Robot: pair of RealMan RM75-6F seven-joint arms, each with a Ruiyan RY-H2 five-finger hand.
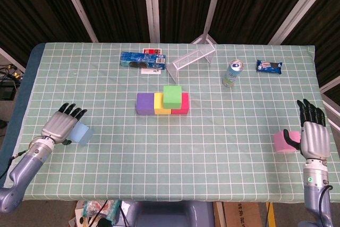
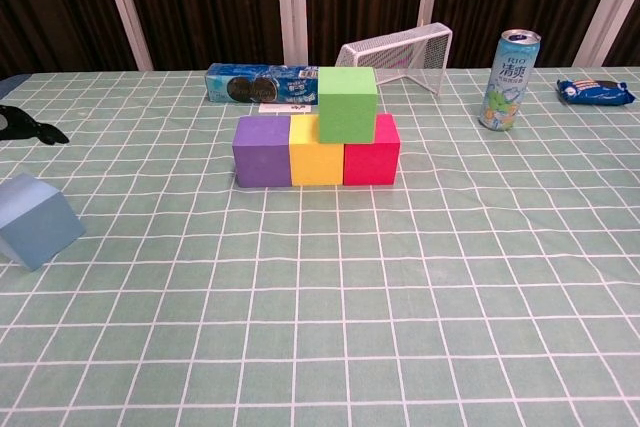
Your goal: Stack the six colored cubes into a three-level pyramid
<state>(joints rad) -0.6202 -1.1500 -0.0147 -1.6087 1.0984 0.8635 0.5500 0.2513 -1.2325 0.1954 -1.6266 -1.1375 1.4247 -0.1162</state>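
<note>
I am looking at a row of three cubes sitting near the middle of the surface: the purple cube (image 1: 144,103), the yellow cube (image 1: 160,104) and the red cube (image 1: 182,104) are touching side by side, and the green cube (image 1: 172,96) is resting on top, straddling the yellow and red ones. The blue cube (image 1: 81,133) is lying tilted near the left edge of the surface, and my left hand (image 1: 61,126) is hanging right at its outer side with fingers (image 2: 25,127) extended over it; I cannot tell whether it is touching the cube, but it is not clasping it. The pink cube (image 1: 285,142) is sitting near the right edge, and my right hand (image 1: 313,134) is standing just beside it, released, palm toward the cube, fingers pointing away from me and the thumb reaching toward the pink face. Along the far edge of the surface a blue cookie pack (image 1: 141,60) is lying beside a small red card (image 1: 153,53), a white toy soccer goal is standing upright, a drink can (image 1: 232,73) is standing upright, and a dark blue snack wrapper (image 1: 269,66) is lying toward the far right corner.
</note>
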